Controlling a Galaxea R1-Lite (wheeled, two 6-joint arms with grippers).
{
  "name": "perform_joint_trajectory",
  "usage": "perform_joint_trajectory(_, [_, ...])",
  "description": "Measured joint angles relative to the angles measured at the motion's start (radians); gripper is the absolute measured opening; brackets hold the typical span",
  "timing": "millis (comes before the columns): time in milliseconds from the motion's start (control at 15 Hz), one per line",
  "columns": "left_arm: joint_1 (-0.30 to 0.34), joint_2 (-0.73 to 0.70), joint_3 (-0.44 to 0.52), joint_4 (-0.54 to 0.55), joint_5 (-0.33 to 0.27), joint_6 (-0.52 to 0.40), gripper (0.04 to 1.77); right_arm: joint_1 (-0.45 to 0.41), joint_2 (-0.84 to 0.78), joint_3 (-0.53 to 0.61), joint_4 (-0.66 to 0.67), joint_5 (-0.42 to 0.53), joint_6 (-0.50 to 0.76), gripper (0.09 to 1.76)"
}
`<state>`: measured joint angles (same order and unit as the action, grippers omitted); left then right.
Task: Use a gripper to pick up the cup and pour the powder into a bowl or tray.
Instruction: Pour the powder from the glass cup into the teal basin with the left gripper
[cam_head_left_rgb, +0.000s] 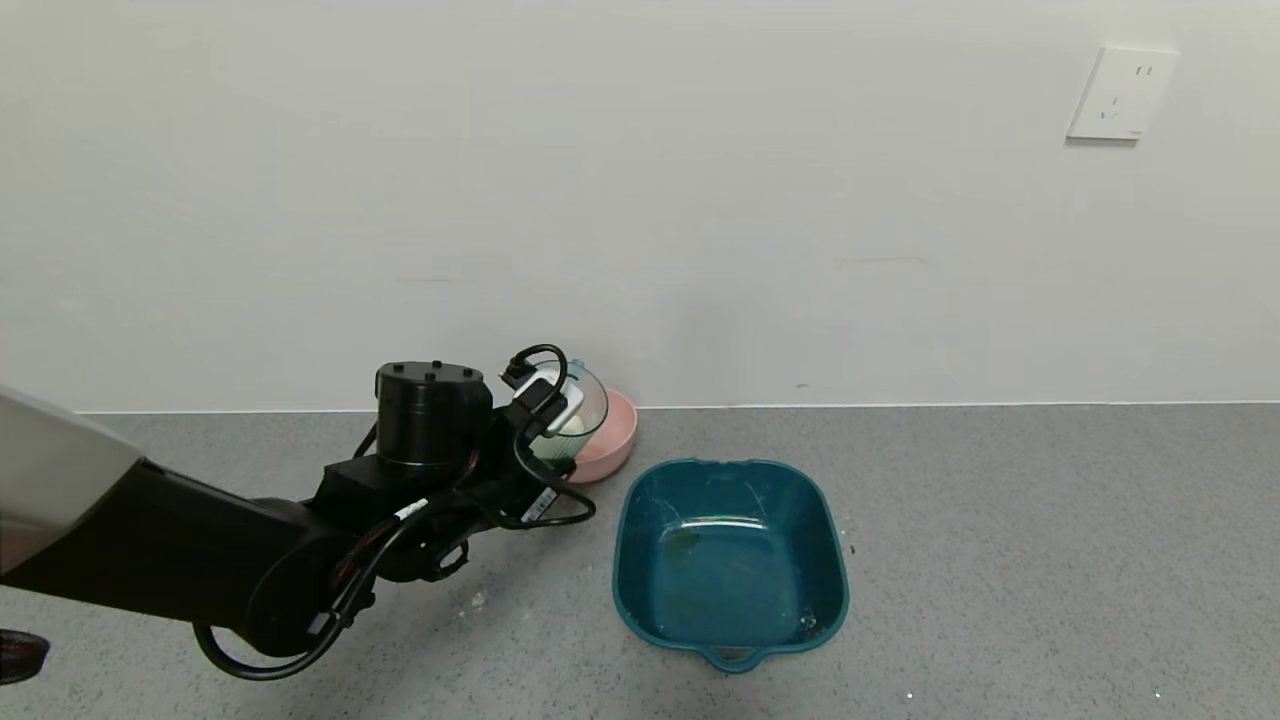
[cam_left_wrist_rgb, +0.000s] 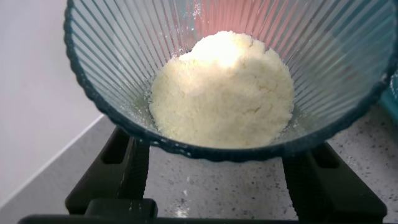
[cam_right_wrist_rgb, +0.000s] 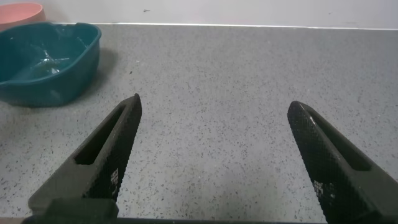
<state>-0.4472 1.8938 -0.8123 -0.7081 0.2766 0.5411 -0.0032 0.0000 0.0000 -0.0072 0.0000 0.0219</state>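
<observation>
Holding the ribbed cup (cam_head_left_rgb: 578, 415) in my left gripper (cam_head_left_rgb: 560, 440), fingers (cam_left_wrist_rgb: 121, 168) clamped either side of it, up off the floor in front of the pink bowl (cam_head_left_rgb: 615, 440). Cup's tipped a bit toward my wrist cam, w/ the white powder (cam_left_wrist_rgb: 224, 90) heaped at the bottom, none at the lip yet. Teal basin (cam_head_left_rgb: 730, 555) sits to the robot's right of the cup and nearer me, well short of being under it; looks empty bar a few smears.

Step in hand, I reckon: carry across, then tip. To do it well:
- keep the cup's mouth up while moving sideways, powder's loose and clumpy, a jolt would shed it on the grey speckled floor (cam_head_left_rgb: 1000, 560)
- get the rim over the middle of the basin, not over the near wall or the pink bowl
- go low before rolling the wrist so less dust flies
- roll slow; clumps may drop all at once
- grip stays firm, ribbed plastic could slip or flex.

Right gripper (cam_right_wrist_rgb: 214, 155) is parked w/ fingers wide apart over bare floor, basin off to one side.
</observation>
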Motion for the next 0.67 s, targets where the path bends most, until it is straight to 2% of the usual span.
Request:
perform_joint_trajectory(200, [-0.034,0.002,-0.037,0.027,0.035,0.108,1.24,0.000,0.000,0.000,0.000,0.000,0.000,1.71])
perform_joint_trajectory(467, [-0.050,0.014,-0.103,0.054,0.046,0.296,1.24,0.000,0.000,0.000,0.000,0.000,0.000,1.71])
perform_joint_trajectory(533, [-0.053,0.018,-0.114,0.055,0.064,0.350,1.24,0.000,0.000,0.000,0.000,0.000,0.000,1.71])
perform_joint_trajectory(667, [-0.067,0.024,-0.122,0.053,0.137,0.473,1.24,0.000,0.000,0.000,0.000,0.000,0.000,1.71])
